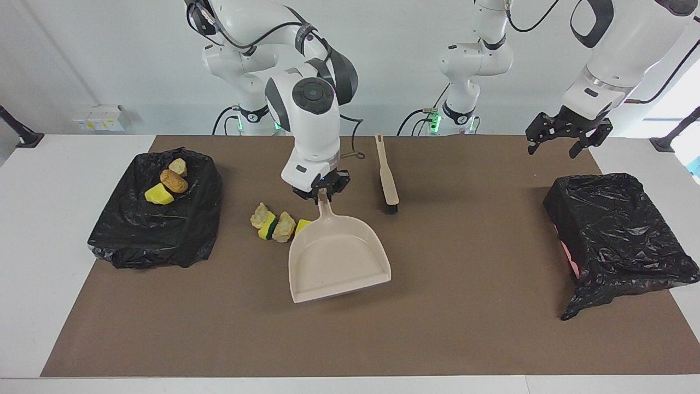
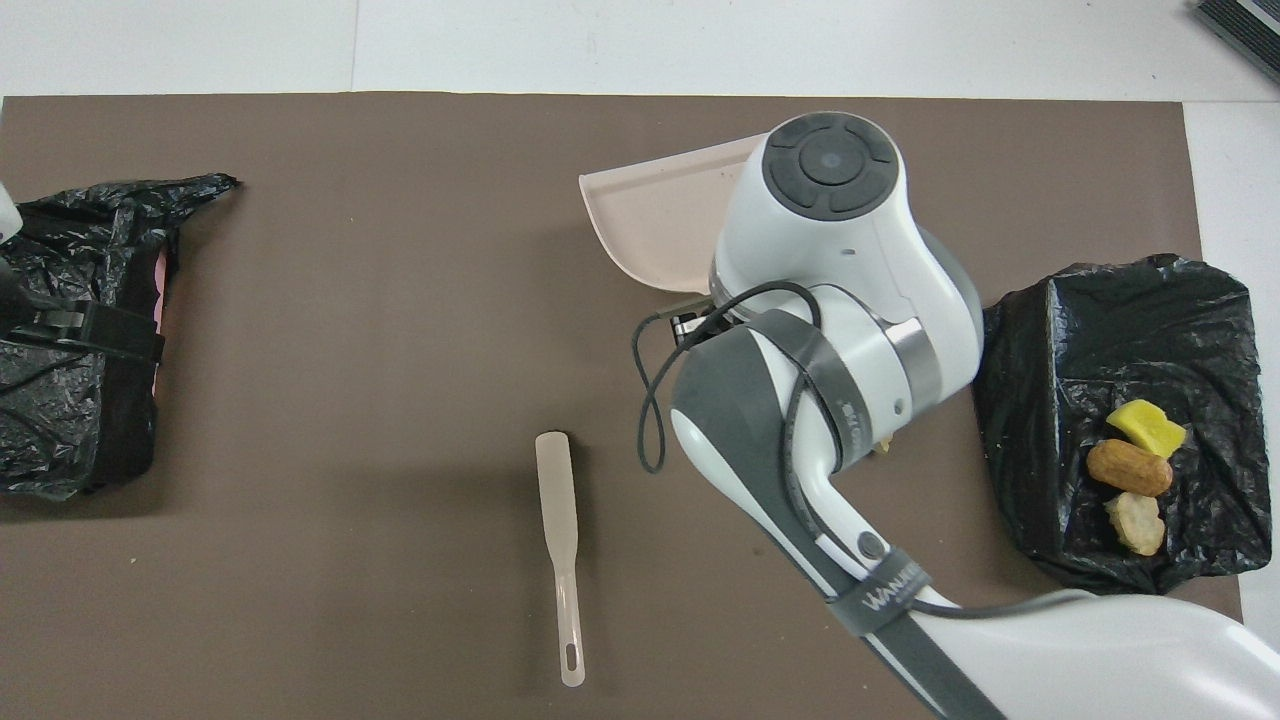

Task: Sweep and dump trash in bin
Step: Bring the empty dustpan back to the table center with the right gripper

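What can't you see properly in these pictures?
- Overhead view: the sponge pieces on the mat are almost all hidden under the right arm.
- Overhead view: part of the dustpan and most of the right gripper on its handle are covered by that arm.
- Overhead view: the left gripper is mostly cut off by the edge.

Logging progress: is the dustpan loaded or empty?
Empty: the dustpan's tray shows bare beige; loose sponge chunks lie beside it.
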### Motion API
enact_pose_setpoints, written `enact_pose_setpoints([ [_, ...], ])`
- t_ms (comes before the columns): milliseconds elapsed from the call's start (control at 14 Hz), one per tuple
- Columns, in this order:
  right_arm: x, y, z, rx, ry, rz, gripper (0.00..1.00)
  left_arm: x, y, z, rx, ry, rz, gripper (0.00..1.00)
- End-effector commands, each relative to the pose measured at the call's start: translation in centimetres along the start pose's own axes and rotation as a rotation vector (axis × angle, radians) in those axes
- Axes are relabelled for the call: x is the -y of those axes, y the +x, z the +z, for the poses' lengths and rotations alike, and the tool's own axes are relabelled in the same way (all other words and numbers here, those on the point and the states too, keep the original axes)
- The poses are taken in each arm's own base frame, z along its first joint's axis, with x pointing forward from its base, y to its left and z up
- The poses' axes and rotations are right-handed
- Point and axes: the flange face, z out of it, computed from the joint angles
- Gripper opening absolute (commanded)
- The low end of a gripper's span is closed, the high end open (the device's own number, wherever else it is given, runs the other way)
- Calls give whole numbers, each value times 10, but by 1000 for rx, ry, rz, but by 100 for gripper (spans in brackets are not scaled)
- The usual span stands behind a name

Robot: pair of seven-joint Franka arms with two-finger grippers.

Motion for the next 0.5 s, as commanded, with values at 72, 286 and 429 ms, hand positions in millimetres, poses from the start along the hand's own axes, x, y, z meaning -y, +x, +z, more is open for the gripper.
enact_pose_setpoints([
  [72, 76, 35, 49, -31, 87, 126, 0, -1, -1, -1, -3, -13, 11, 100],
  [286, 90, 32, 66, -24, 91, 122, 0, -2, -2, 11, 12, -15, 10, 100],
  [429, 99, 25, 87, 7, 73, 107, 0, -1, 2, 13, -13, -11, 13, 100],
])
